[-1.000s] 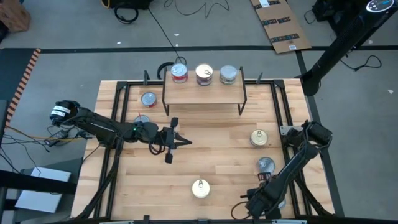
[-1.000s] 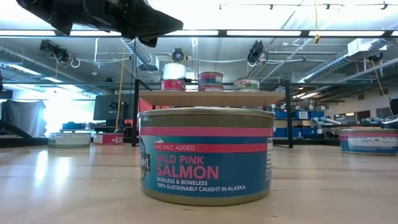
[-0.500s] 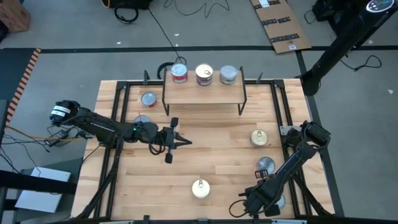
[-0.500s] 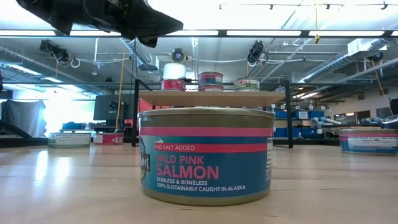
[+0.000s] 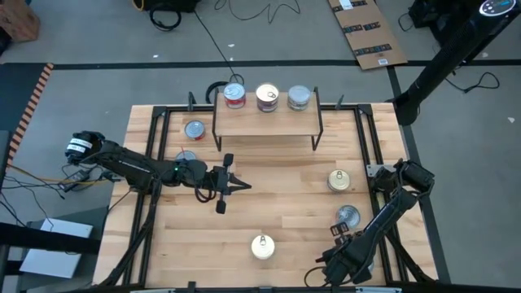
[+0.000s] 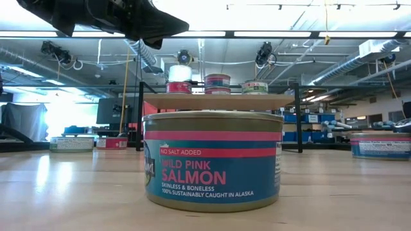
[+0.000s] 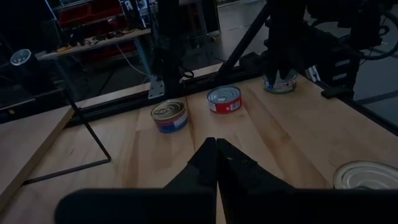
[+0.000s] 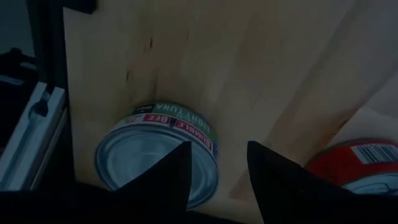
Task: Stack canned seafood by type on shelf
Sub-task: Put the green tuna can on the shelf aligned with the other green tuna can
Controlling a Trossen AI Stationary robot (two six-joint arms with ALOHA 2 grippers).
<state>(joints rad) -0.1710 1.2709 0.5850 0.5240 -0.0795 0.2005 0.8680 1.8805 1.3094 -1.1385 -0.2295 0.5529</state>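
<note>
**Right claw lining up on a tuna tin at the near right corner**

The right gripper (image 5: pixel 352 262) is hanging low over the table's (image 5: pixel 285 183) near right corner, its fingers (image 8: pixel 168 180) standing apart with nothing between them. In the right wrist view a green-labelled tuna tin (image 8: pixel 158 158) is lying just ahead of the fingers, flat on its base, its top tilted toward the camera only by the viewing angle. The gap between the fingers is pointing at bare table beside the tin, well off to one side of its middle, so the coming move is, by my reading, a short advance and a sideways correction before closing. A red tin (image 8: pixel 354 162) is sitting well apart from it, which is leaving ample room on that side for a finger.

The tin is round, so no long axis is dictating the grip; what is mattering is straddling its full width.

The left gripper (image 5: pixel 232 185) is waiting over the middle of the table with its fingers pressed together and empty, well away from this tin. The right arm is clearly the nearer one.

The shelf (image 5: pixel 264 120) is standing at the far edge, already carrying three stacks (image 5: pixel 266 98) along its back. Loose tins are lying elsewhere: a salmon tin (image 6: pixel 212 160) at the near centre, two on the right side (image 5: pixel 340 181), two left of the shelf (image 5: pixel 194 129).
</note>
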